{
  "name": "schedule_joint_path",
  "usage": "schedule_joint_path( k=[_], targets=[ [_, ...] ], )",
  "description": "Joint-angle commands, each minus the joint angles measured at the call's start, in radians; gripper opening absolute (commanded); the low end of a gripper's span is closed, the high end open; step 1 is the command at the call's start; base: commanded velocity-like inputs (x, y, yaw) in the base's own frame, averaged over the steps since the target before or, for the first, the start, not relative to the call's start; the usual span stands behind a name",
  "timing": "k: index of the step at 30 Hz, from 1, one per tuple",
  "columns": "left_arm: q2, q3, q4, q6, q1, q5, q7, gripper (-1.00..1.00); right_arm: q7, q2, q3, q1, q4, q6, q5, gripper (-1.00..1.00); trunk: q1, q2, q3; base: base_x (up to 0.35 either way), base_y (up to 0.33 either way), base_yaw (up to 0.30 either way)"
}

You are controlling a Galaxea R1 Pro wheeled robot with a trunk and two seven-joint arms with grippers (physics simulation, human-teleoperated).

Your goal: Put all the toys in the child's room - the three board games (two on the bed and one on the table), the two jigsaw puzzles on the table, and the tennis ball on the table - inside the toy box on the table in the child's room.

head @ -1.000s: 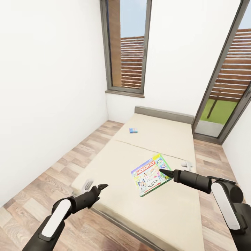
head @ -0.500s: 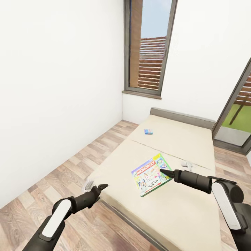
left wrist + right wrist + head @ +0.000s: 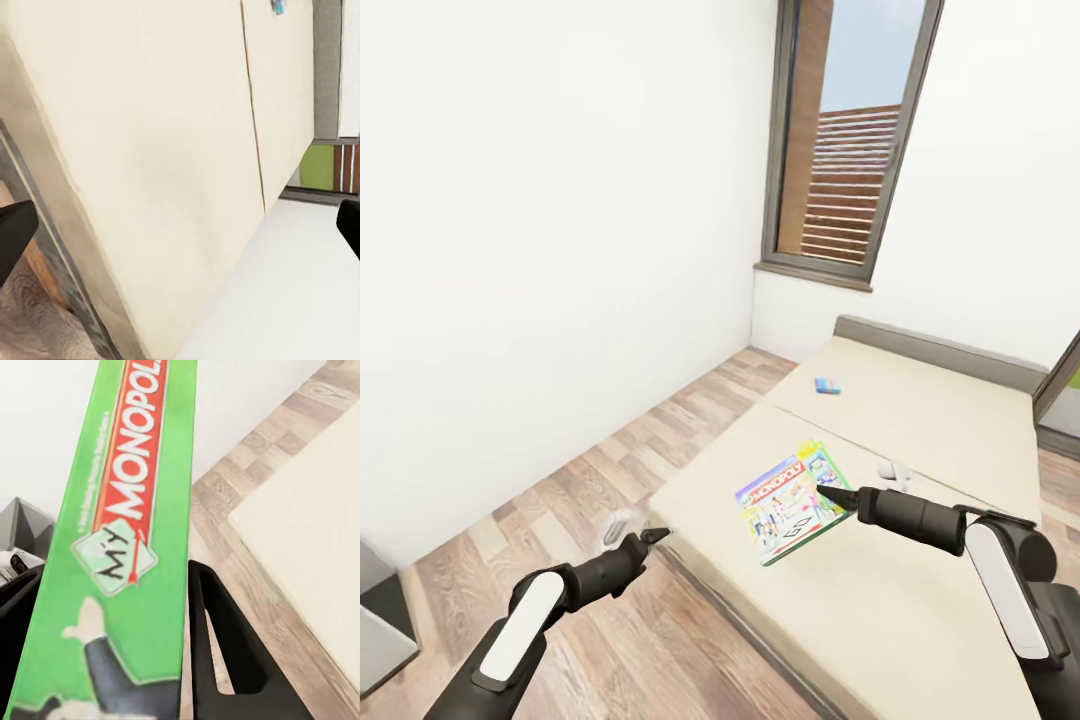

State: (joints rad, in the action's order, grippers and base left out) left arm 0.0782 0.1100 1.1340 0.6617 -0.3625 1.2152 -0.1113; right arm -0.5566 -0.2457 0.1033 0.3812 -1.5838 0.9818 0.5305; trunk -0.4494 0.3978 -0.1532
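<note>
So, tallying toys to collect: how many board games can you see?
2. The MONOPOLY is held in the right claw over the bed; a small blue one lies farther up the bed. Others may be out of view.

The MONOPOLY box point(image 3: 112, 547) is cut off by the frame edges in the right wrist view, so only part of its title and artwork is seen. The small blue item point(image 3: 827, 385) on the bed point(image 3: 920, 420) is too small for its print to be read. The bed is cut off at the lower edge in the head view. The left gripper point(image 3: 650, 540) is too small for its finger gap to be judged there.
</note>
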Motion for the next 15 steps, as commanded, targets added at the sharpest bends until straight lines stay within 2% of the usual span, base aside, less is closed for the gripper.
schedule_joint_path(
  k=[1,15],
  targets=[
    [0.001,0.002,0.001,0.001,-0.001,0.01,-0.01,1.0,-0.006,0.0,0.001,0.001,-0.001,0.006,0.001,-1.0,-0.001,0.002,-0.002,-0.001,0.001,0.285],
    [0.003,0.002,0.001,0.0,0.0,0.01,-0.01,1.0,-0.006,0.0,0.001,0.001,-0.001,0.006,0.002,-1.0,-0.001,0.002,0.003,0.0,0.0,0.285]
  ],
)
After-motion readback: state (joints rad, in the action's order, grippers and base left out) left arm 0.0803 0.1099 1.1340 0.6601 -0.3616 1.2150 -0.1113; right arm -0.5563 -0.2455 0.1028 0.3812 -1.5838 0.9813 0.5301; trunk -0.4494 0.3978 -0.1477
